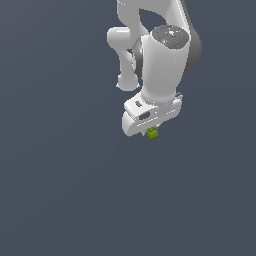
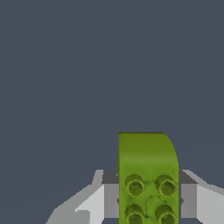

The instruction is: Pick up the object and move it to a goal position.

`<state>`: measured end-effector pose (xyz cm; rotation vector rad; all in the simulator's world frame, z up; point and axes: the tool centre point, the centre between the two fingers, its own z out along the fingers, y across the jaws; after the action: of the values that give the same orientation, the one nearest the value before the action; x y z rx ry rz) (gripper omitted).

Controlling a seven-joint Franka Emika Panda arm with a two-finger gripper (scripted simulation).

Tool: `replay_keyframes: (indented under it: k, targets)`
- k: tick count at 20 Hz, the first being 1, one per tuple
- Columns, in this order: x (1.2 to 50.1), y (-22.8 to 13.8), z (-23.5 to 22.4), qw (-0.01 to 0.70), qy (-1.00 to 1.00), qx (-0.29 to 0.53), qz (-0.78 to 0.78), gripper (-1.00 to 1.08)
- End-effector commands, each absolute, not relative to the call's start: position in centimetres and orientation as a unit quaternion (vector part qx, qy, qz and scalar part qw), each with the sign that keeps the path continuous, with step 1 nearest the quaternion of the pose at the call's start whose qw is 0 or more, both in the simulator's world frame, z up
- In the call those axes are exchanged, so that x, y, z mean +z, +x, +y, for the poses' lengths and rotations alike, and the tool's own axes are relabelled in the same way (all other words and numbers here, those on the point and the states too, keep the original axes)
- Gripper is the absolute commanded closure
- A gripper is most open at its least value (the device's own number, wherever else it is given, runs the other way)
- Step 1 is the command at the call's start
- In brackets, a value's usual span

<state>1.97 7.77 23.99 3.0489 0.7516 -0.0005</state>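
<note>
Your white gripper [image 2: 148, 202] is clamping the small lime-green studded rectangular block [image 2: 147, 175], fingers [image 2: 110, 197] pressing both its sides, above the dark grey floor [image 1: 60, 190]

The white arm [image 1: 160, 55] hangs from the upper centre of the frame over a plain slate-grey ground. Beneath its end effector [image 1: 150, 127] peeks the lime-green block [image 1: 152, 133] (only partly visible), touching its underside.

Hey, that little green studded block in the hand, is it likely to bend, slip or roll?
The green studded block looks like rigid moulded plastic, so probably stiff. Its flat sides sit between the hand's fingers, so slipping seems unlikely. Boxy with one rounded edge, it likely won't roll.
</note>
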Motion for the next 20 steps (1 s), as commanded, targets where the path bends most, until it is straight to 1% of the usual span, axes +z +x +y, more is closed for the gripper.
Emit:
replay_keyframes:
  k: [1,11,16,20]
  targets:
    - [27.0,1.1,8.5,0.001,0.971,0.0,0.239,1.08]
    - [37.7,-1.5,11.0,0.001,0.971,0.0,0.24,1.08]
    - [41.2,-2.2,11.8,0.0,0.971,0.0,0.239,1.08]
    - [42.9,-2.5,12.3,0.0,0.971,0.0,0.239,1.08]
